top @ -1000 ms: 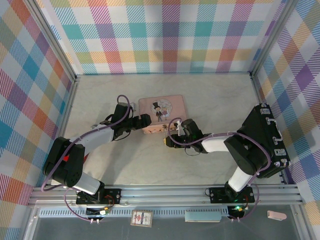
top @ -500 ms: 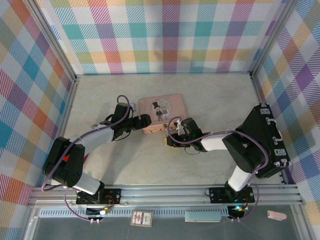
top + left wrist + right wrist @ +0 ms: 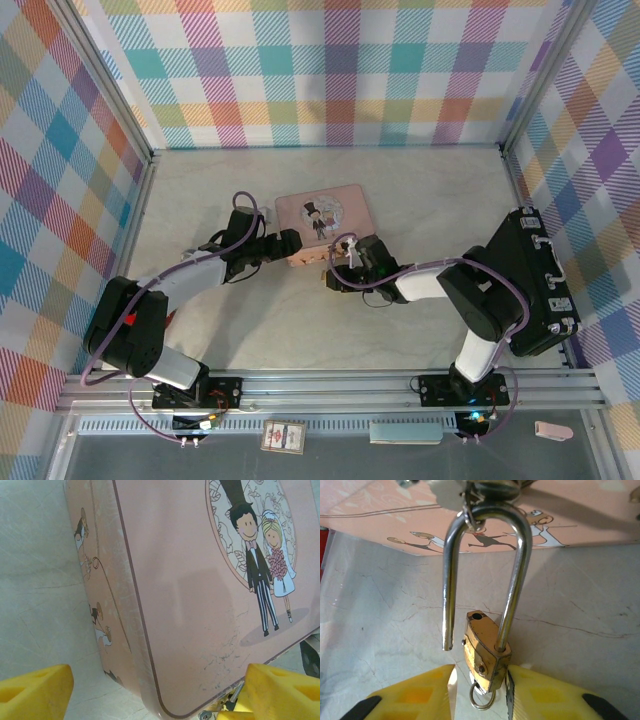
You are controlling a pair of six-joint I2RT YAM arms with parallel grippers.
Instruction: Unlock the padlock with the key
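Note:
The brass padlock [image 3: 485, 650] hangs by its silvery shackle [image 3: 515, 565] from the clasp of the pink tin [image 3: 325, 215]. The shackle is sprung: its left leg hangs free of the body, which is turned aside. A small ring [image 3: 482, 700] dangles under the body, and the key is mostly hidden behind it. My right gripper [image 3: 480, 672] straddles the lock body. Its right finger touches the brass, and a gap stays on the left. My left gripper [image 3: 160, 680] stands open astride the tin's near corner [image 3: 165, 700], and is seen from above as the left gripper [image 3: 288, 246].
The tin lies mid-table on pale marble [image 3: 420, 200]. Checked walls [image 3: 330, 70] close in the back and both sides. A black case with handles [image 3: 530, 285] lies along the right wall. An aluminium rail [image 3: 330, 385] runs along the front edge.
My right gripper has slid a little to the left, closer to the tin's front. The left arm has stayed put, and the tin has turned slightly counterclockwise.

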